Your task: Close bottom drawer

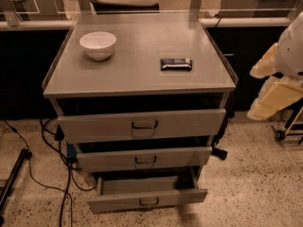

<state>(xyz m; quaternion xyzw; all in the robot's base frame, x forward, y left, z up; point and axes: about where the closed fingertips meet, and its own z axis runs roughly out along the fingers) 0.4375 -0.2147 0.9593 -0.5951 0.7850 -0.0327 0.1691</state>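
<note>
The grey metal cabinet (pixel 142 74) has three drawers, all partly pulled out. The bottom drawer (pixel 118 203) is the narrowest and lowest. It stands pulled out the farthest, with its inside showing and a small dark loop handle (pixel 149 202) at centre. The mid-width middle drawer (pixel 109 159) and the wide top drawer (pixel 94 125) sit above it. My gripper is in view. It shows white and cream at the right edge, apart from the cabinet.
A white bowl (pixel 98 45) and a dark snack bar (pixel 176 64) lie on the cabinet top. Black cables (pixel 57 174) run over the speckled floor at the left. A dark bar (pixel 12 183) lies at the far left. A wheeled stand (pixel 286 129) is at the right.
</note>
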